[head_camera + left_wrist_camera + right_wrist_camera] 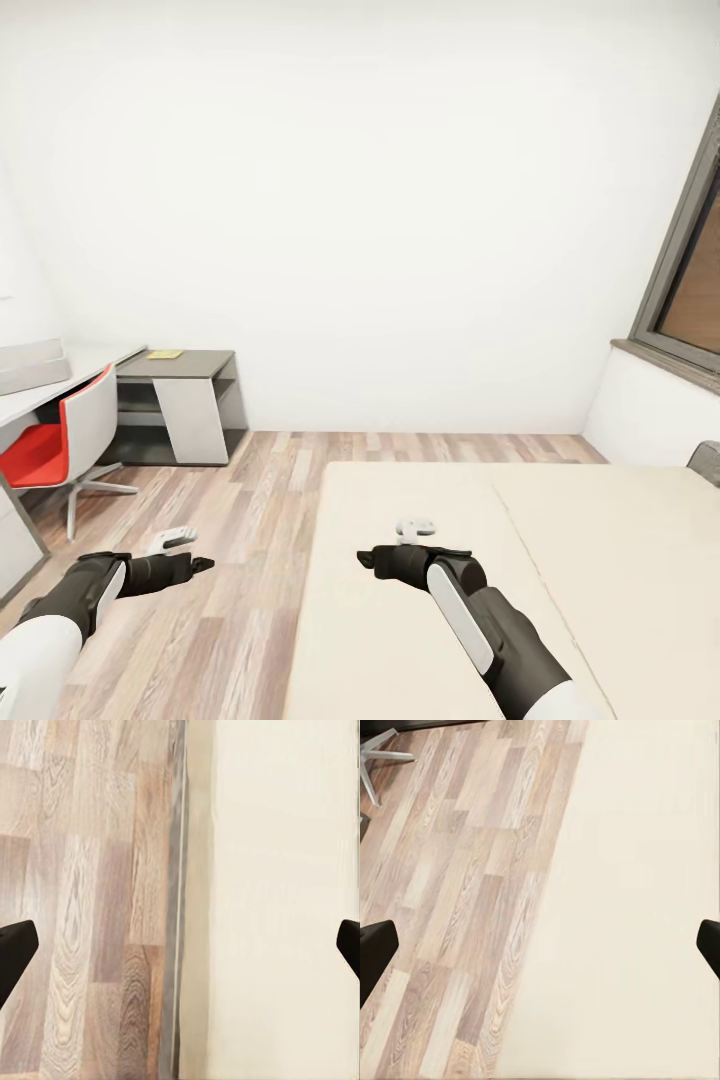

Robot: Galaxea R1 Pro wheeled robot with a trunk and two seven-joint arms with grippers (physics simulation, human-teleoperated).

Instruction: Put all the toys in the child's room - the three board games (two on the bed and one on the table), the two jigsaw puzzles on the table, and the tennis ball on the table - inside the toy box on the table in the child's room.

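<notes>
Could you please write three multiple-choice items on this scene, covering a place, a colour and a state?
1. Where does the right gripper hang?
A. over the bed
B. over the desk
C. over the window sill

2. What colour is the seat of the chair?
A. blue
B. red
C. green

3. How do both grippers stand?
A. shut on a box
B. shut and empty
C. open and empty

Answers: 1 A, the head view shows it above the beige mattress. 2 B, the seat is red with a white back. 3 C, each wrist view shows two dark fingertips far apart with nothing between; the left gripper is over the floor.
</notes>
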